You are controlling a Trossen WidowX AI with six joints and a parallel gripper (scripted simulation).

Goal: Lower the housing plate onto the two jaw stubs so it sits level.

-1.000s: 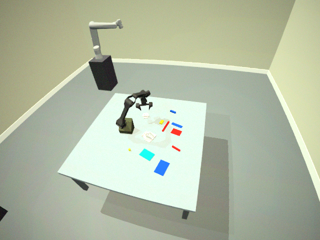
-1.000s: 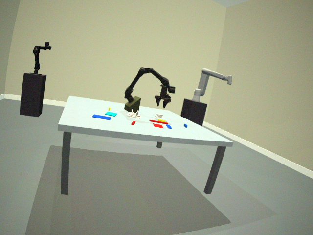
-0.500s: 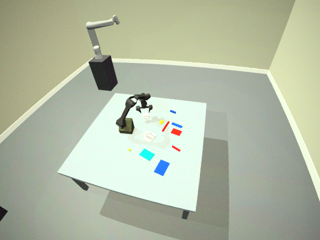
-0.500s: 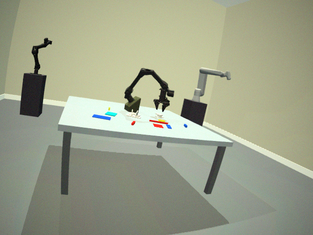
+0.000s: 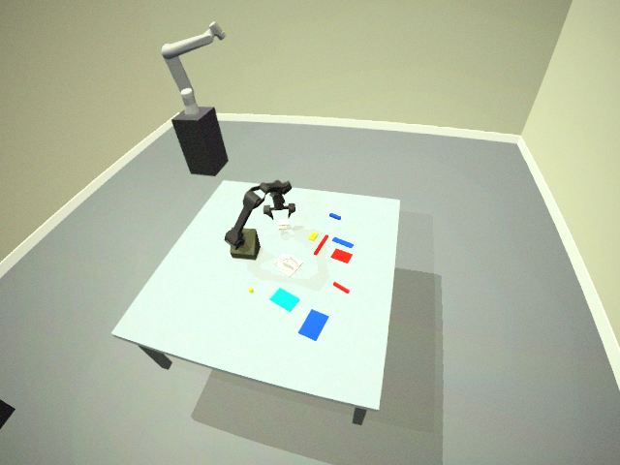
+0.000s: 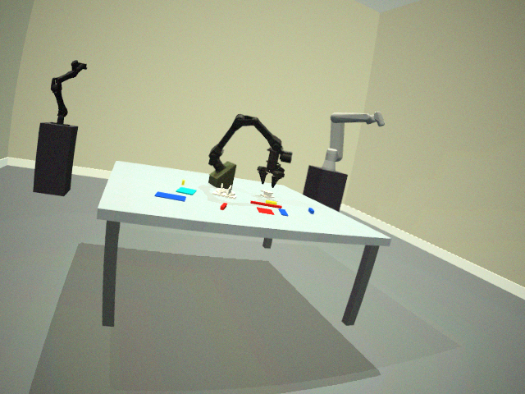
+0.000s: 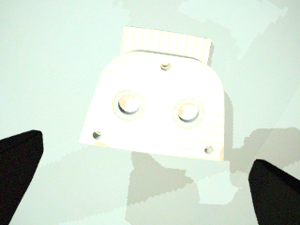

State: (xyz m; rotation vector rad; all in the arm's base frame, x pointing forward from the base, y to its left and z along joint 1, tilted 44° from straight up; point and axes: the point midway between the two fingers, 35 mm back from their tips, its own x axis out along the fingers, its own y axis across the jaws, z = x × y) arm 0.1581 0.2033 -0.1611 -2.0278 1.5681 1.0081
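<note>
Housing plate (image 5: pixel 283 223) (image 6: pixel 267 194) (image 7: pixel 158 112) on the tabletop (image 5: pixel 200 310) (image 6: pixel 139 178) (image 7: pixel 47 56), off the jaw assy. Gripper (image 5: pixel 281 216) (image 6: pixel 267 185) (image 7: pixel 149 157) above plate, pointing down; fingers wide apart, nothing btwn them.

Wrist view: plate broad face up, ribbed block (image 7: pixel 166 42) at its 12 o'clock edge. Two large round openings across the middle; small holes near 12, 8 and btwn 4 & 5. Finger tips out at approx. 8 and 4 rel. to plate, neither touching it.

Top view: white jaw assy (image 5: pixel 289 263) (image 6: pixel 223 193) at 6 o'clock from plate, well apart. Raised parts visible; pins/stubs too small to resolve. Yellow block (image 5: pixel 313 235) (image 6: pixel 271 202) at 4 from plate, red bar (image 5: pixel 321 244) (image 6: pixel 258 203) just beyond. Cyan sheet (image 5: pixel 285 298) (image 6: pixel 185 191) at 6 from assy; lg. blue sheet (image 5: pixel 313 325) (image 6: pixel 170 196) at 5. Plate not yet fitted.
</note>
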